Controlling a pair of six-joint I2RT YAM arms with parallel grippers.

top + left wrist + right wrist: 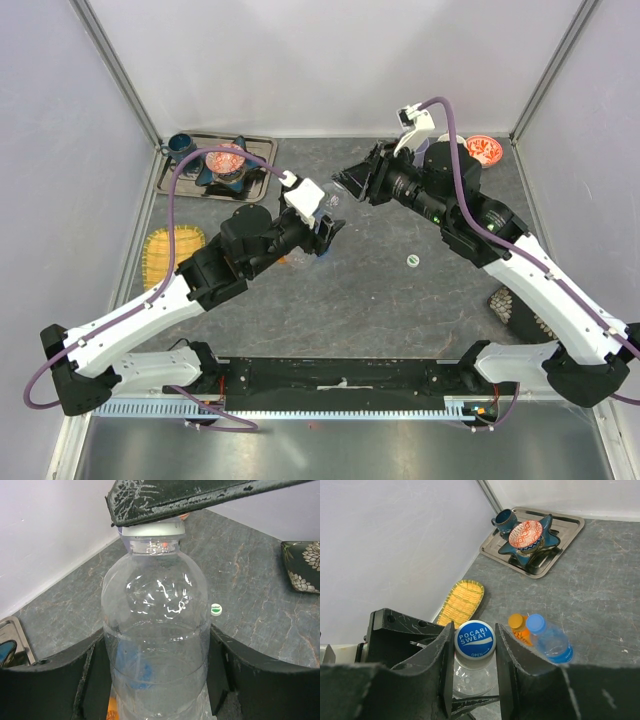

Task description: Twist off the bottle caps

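You hold the clear bottle [155, 630] by its body: the left fingers [50, 685] press on it from both sides. It is held well above the middle of the desk [400, 310], with its neck pointing toward the right arm.

The left wrist view shows that grip plainly. Of the cap [475, 640] it gives you only a pale side edge, with one dark right finger lying across the top.

The right wrist view fills that in. The cap's blue top reads POCARI SWEAT, and the right fingers [525, 670] are closed in against its two sides with no gap showing.

From above, you see only that the two arms meet behind the desk's middle. The bottle is mostly hidden under them.

The orange bottle [517, 626] and blue bottle [549, 641] stand touching each other just beside the held one, caps on. Only the right wrist view shows them clearly. In the left wrist view they are just smears of colour through the clear plastic.

A loose cap [412, 261] lies on the desk, well apart to the right. A tray [258, 150] in the far left corner carries a cup [181, 145] and a patterned bowl [226, 160] on a star-shaped dish. A yellow mat [168, 255] lies by the left wall. A red bowl [484, 150] sits in the far right corner, and a dark flowered pad [302, 565] lies near the right edge.
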